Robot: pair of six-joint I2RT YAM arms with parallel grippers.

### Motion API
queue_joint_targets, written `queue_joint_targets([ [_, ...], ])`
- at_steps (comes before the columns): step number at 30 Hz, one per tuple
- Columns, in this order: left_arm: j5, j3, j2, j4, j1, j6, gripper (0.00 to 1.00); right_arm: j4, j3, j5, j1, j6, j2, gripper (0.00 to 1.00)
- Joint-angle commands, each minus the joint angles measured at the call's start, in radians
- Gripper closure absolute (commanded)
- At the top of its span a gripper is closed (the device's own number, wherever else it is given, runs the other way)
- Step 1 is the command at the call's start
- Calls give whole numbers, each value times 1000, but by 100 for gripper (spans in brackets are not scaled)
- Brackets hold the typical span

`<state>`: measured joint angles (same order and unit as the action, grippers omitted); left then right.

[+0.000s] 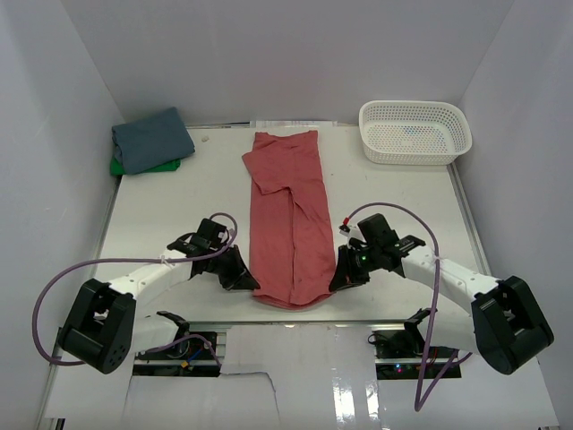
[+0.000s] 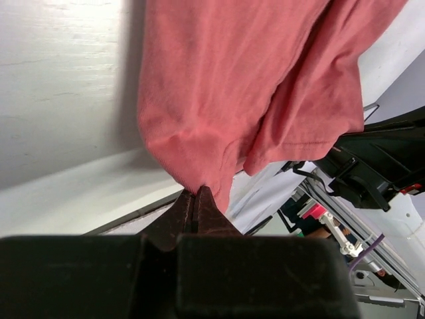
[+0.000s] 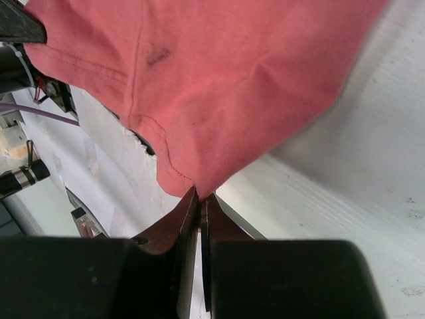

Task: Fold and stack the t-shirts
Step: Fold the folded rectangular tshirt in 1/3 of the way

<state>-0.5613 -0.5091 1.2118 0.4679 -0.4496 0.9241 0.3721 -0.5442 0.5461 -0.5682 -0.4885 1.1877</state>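
Observation:
The coral-red t-shirt [image 1: 288,215] lies as a long narrow strip down the middle of the table, sides folded in. My left gripper [image 1: 249,281] is shut on its near left corner; the left wrist view shows the cloth [image 2: 232,100] pinched at the fingertips [image 2: 196,193]. My right gripper [image 1: 338,279] is shut on its near right corner; the right wrist view shows the hem [image 3: 199,86] pinched at the tips [image 3: 199,194]. The near end is lifted slightly. The slate-blue t-shirt [image 1: 152,139] lies folded at the far left on the bright green t-shirt [image 1: 134,167].
A white mesh basket [image 1: 414,132] stands at the far right. White walls enclose the table on three sides. The table's near edge [image 1: 295,324] runs just behind the grippers, with arm bases and cables below it.

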Motion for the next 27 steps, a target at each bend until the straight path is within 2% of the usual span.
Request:
queue_joint_targets([
  [1, -3, -63, -9, 29, -6, 5, 100, 39, -83, 17, -4, 24, 10, 92],
  [14, 28, -288, 61, 115, 45, -28, 100, 116, -275, 12, 17, 68, 53, 92],
  [21, -2, -374, 117, 150, 149, -99, 100, 154, -379, 26, 62, 116, 111, 92],
  [27, -9, -485, 205, 169, 186, -130, 100, 191, -520, 38, 97, 151, 187, 92],
])
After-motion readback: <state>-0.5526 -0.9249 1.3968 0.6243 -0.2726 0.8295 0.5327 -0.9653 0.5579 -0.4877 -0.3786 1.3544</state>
